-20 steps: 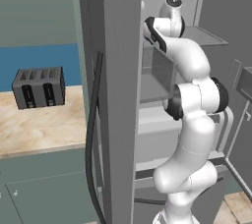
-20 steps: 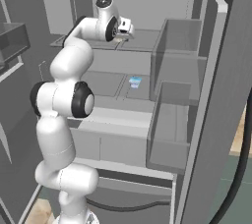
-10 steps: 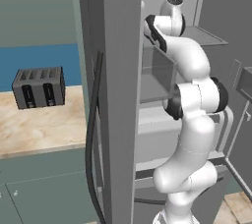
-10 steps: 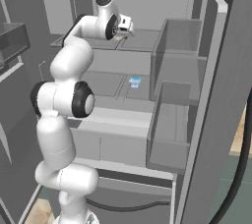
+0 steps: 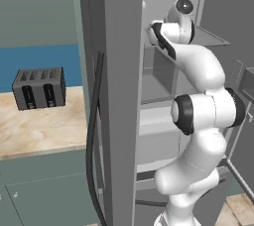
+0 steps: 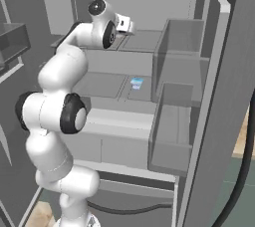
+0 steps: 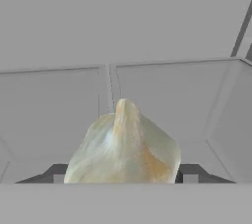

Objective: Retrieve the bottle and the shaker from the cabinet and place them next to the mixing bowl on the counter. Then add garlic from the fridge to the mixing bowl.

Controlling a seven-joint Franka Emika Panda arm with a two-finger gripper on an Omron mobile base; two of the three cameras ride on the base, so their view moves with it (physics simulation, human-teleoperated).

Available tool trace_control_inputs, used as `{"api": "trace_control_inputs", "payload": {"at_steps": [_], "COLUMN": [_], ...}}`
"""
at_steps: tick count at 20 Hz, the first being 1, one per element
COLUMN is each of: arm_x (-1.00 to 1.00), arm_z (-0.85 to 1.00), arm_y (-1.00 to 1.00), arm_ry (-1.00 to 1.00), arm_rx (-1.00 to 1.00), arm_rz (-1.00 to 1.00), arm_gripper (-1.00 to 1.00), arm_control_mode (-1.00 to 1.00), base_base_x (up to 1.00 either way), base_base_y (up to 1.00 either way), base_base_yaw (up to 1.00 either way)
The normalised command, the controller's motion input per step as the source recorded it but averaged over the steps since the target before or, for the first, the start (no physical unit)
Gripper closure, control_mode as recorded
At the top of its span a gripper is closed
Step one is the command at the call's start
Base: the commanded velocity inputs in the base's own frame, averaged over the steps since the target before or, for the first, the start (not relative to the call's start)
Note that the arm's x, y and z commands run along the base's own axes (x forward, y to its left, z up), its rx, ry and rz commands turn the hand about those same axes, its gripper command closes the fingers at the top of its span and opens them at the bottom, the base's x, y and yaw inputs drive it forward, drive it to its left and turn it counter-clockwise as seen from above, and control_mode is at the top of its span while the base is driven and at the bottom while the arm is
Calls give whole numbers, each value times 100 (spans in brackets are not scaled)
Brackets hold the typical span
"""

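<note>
In the hand view a pale garlic bulb (image 7: pixel 123 149) with a tan blush sits close up between my two dark fingertips (image 7: pixel 189 174). My gripper (image 7: pixel 123 176) is shut on it just above a pale fridge shelf (image 7: pixel 162 85). From the right base view the gripper (image 6: pixel 127 23) is at the top shelf inside the open grey fridge (image 6: pixel 149 2). The counter (image 5: pixel 39 126) lies left of the fridge. The bottle, shaker, cabinet and mixing bowl are out of view.
The fridge's door edge (image 5: pixel 119 96) with its black handle (image 5: pixel 92 136) stands between arm and counter. A dark toaster (image 5: pixel 39 87) sits on the counter. Door bins (image 6: pixel 179 47) line the right side. A small blue-white item (image 6: pixel 136 82) rests on a lower shelf.
The hand has risen slightly at the top shelf and turned a little. The elbow has shifted lower and outward.
</note>
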Motion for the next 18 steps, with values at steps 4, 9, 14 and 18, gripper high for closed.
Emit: {"api": "trace_control_inputs", "payload": {"at_steps": [4,9,14,18], "arm_x": [-100,-100,-100,-98], "arm_z": [22,3,0,-8], "arm_y": [0,0,0,0], "arm_ry": [-7,9,26,43], "arm_rx": [0,3,8,7], "arm_rz": [-9,-10,-11,-7], "arm_gripper": [100,100,100,100], "arm_control_mode": [-100,-100,-100,-100], "base_base_x": [0,0,0,0], "base_base_y": [0,0,0,0], "base_base_yaw": [0,0,0,0]}}
